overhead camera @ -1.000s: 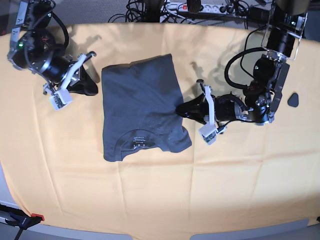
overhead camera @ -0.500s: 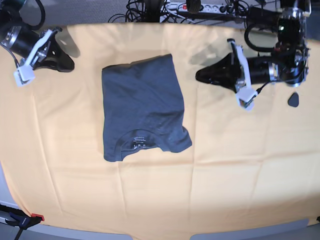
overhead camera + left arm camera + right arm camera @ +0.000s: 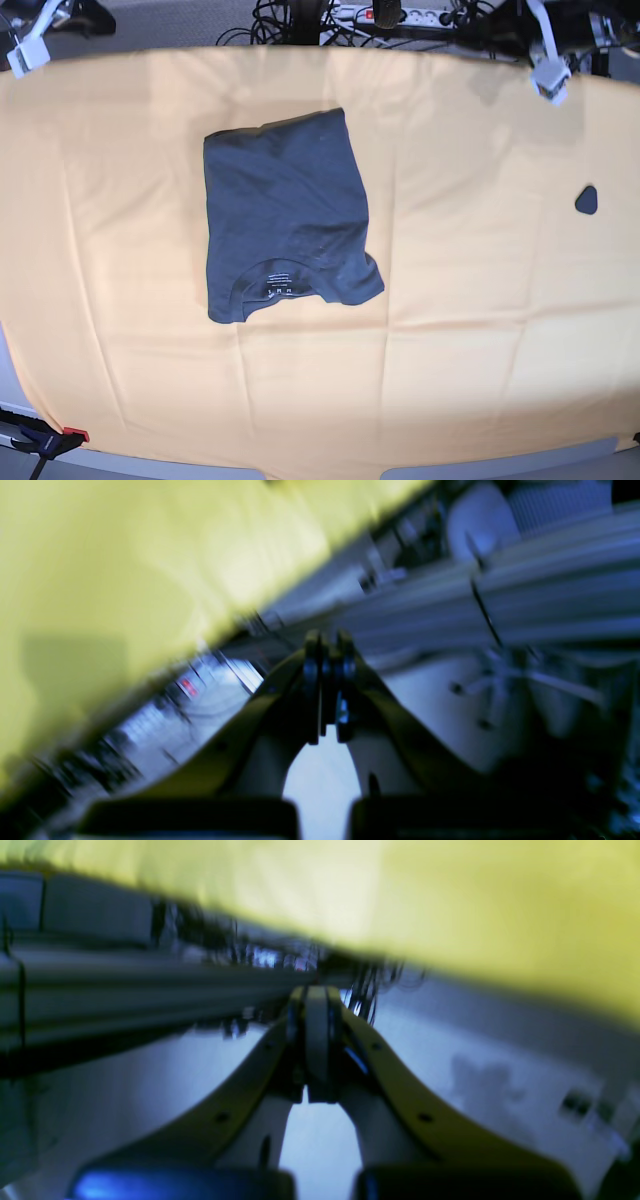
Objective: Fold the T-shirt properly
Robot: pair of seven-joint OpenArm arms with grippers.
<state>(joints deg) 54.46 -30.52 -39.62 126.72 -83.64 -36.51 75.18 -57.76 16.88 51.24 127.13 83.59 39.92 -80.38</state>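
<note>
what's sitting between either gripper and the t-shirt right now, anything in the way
Nothing visible. The T-shirt lies folded alone on the orange cloth. The left gripper and right gripper are both shut, up at the table's far corners. A small dark object lies far off to the side.

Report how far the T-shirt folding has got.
Done: the T-shirt lies folded into a compact rectangle on the yellow cloth, neck and label facing up near its front edge.

In hand: nothing. The left tool and right tool are both shut and empty, at the table's far corners.

Left: perhaps tidying the bulging lower right corner.
</note>
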